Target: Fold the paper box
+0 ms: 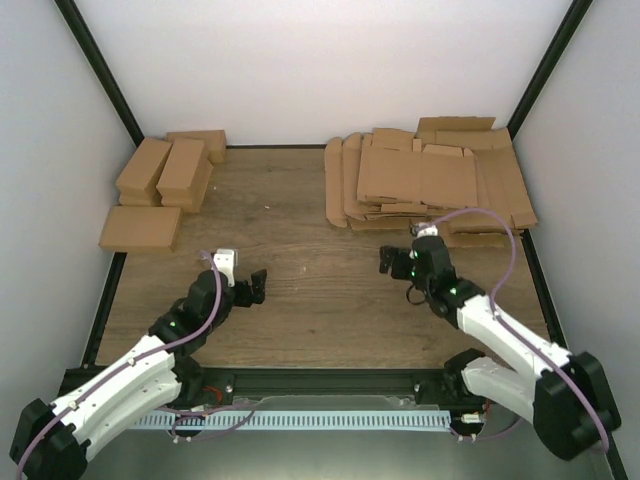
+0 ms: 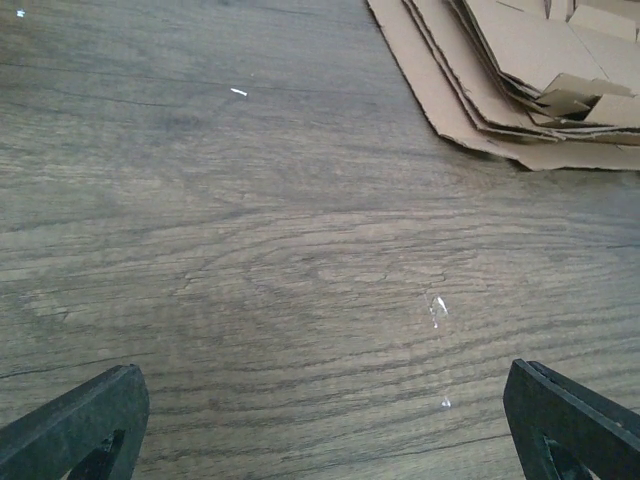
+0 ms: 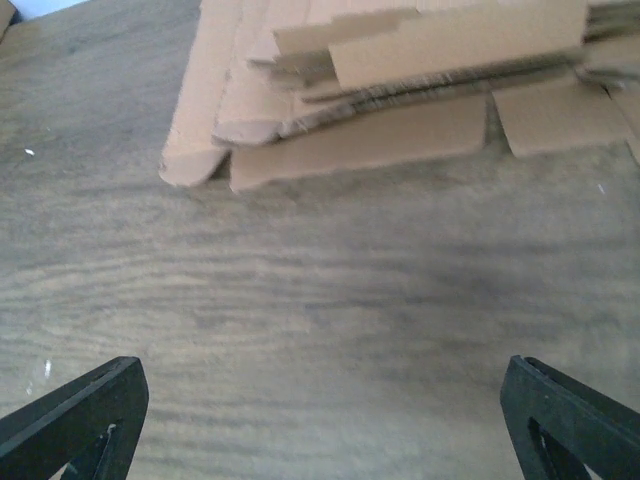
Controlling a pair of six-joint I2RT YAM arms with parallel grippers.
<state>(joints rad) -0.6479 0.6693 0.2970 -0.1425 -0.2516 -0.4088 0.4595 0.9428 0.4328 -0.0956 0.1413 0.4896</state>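
Now | left tool [image 1: 252, 288], right tool [image 1: 397, 265]: both released, empty | you hold them low over the tabletop [image 1: 320, 230], facing the cardboard sheet stack [image 1: 420, 180], likely to draw one.

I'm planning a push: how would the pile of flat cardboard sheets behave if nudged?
The cardboard pile probably fans apart rather than sliding whole: its sheets lie loose and offset. Its creased flaps, some lifted, likely flex first.
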